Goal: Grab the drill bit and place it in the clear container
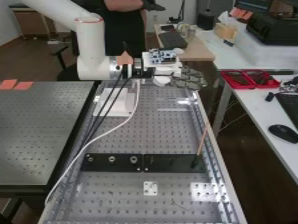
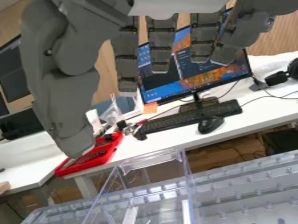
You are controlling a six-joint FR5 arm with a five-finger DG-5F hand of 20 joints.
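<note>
Your clear container (image 2: 150, 157) sits near the hand (image 1: 189, 80), fingers straight, apart; right, red trays (image 2: 100, 161) hold small items; wrist view: monitor (image 2: 199, 81).

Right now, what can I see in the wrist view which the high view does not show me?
Wrist view: the monitor, its screen lit.
High view: the white arm, and the dark plates lying on the bench.
Both views: the hand, the red trays, the keyboard, the mouse and, it seems, the clear container.
</note>
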